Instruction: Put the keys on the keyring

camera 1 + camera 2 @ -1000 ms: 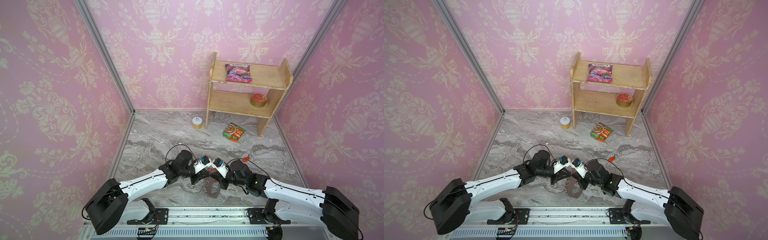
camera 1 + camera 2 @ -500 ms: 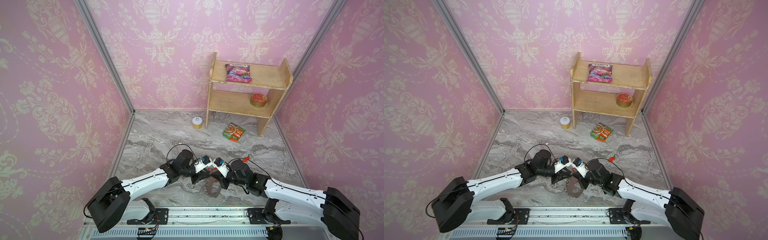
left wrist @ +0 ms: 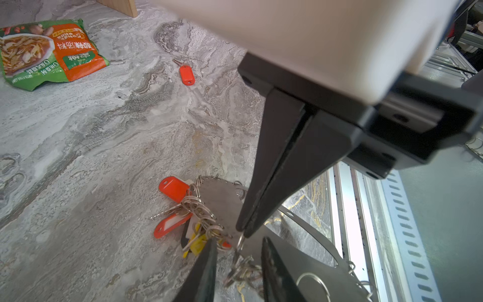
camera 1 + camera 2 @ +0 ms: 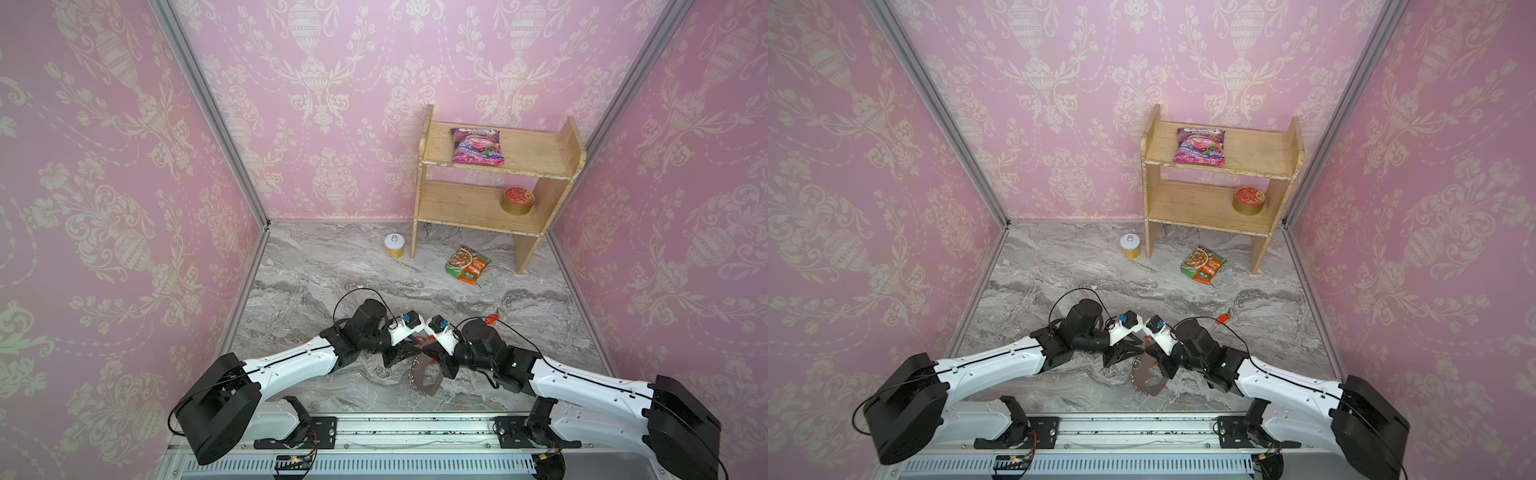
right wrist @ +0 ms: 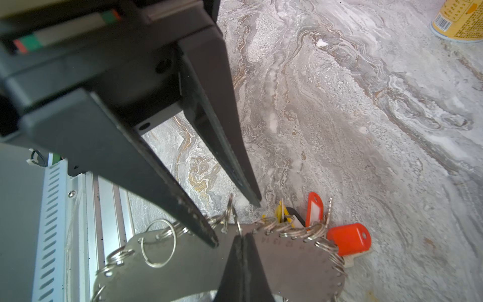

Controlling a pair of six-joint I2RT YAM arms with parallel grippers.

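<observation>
The keyring is a grey-brown band edged with small silver rings; it lies at the table's front middle in both top views. My right gripper is shut on one ring at the band's edge. My left gripper faces it, open, with a clump of loose rings in the gap between its fingers. Keys with red, orange and yellow tags bunch at the band's rings. One more key with a red tag lies alone on the marble, just behind my right arm.
A wooden shelf stands at the back right with a pink packet and a round tin. A yellow can and a green-orange food packet lie before it. A metal rail runs along the front edge.
My left gripper's jaws have spread apart from nearly closed. Both arms and the keyring have stayed about where they were.
</observation>
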